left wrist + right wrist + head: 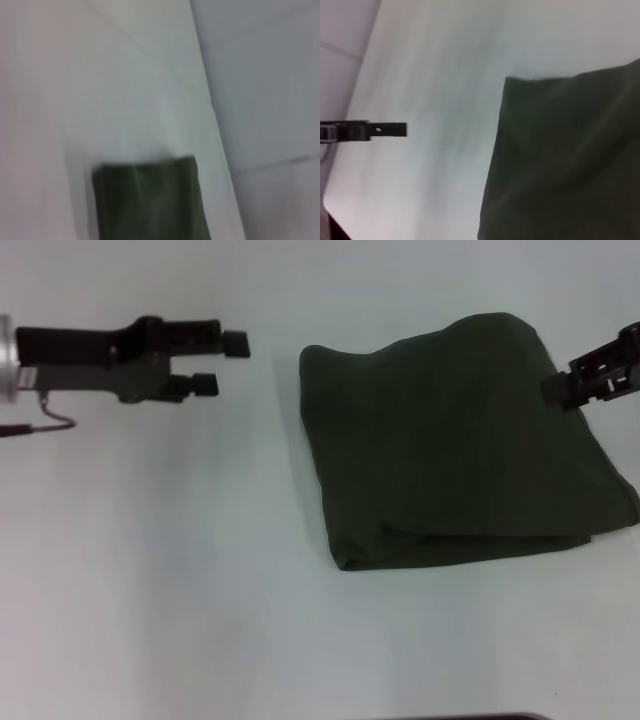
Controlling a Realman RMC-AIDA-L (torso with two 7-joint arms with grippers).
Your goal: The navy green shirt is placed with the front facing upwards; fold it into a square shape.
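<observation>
A: Which step is this?

B: Near the end, I'd judge. The shirt (450, 440) lies folded into a rough square on the bench (150, 590), toward 2 o'clock in the head view. The left gripper (222, 363) hangs well apart at 10 o'clock, fingers spread, empty.

A: And the right?

B: The right gripper (575, 380) sits at the shirt's 3 o'clock edge; whether it pinches cloth I cannot tell.

A: Next move?

B: Probably squaring that bulging far edge. No containers are here.
</observation>
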